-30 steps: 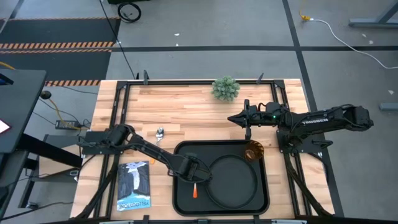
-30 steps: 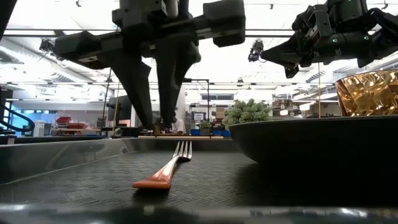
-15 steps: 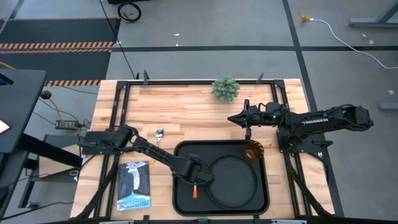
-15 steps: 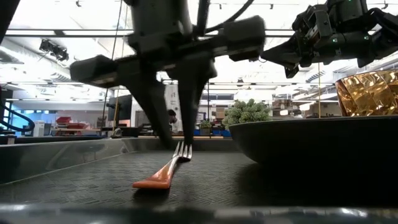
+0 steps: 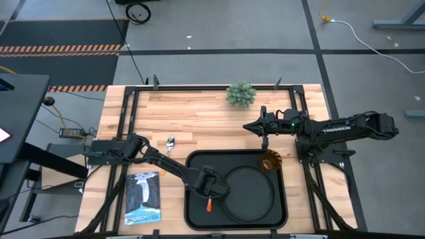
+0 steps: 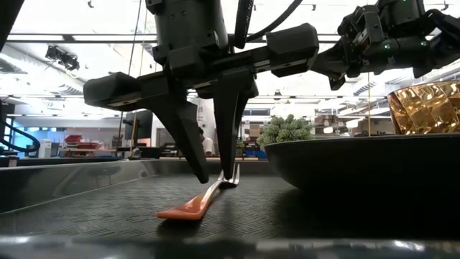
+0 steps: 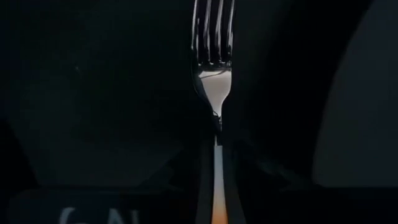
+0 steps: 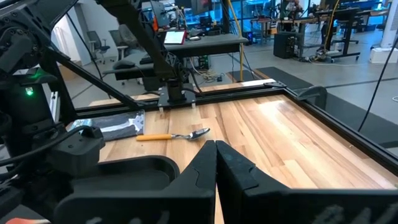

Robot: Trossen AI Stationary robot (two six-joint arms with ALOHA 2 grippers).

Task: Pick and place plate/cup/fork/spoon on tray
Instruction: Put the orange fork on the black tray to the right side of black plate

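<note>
Fingers of the left gripper [image 6: 215,178] are standing apart, straddling the neck of the fork [image 6: 198,201] just behind its tines; whether they are pressing on it cannot be told. Lying on the floor of the tray [image 5: 196,211], left of the plate [image 5: 249,192], the fork is showing silver tines, a slim shaft and an orange handle tip [image 5: 208,206] that points toward the tray's near rim. Compared with half a second earlier, the fork is sitting slightly shifted, its tine end still resting on the tray. Open tray floor is remaining left of the fork. The cup [image 5: 270,161] is standing in the tray's far right corner. Beyond the tray, the spoon [image 5: 170,143] is lying on the desk [image 5: 199,116]. Farther off, the right gripper [image 5: 254,126] is hovering with fingers pressed together over the desk, near the green plant [image 5: 241,94].
</note>
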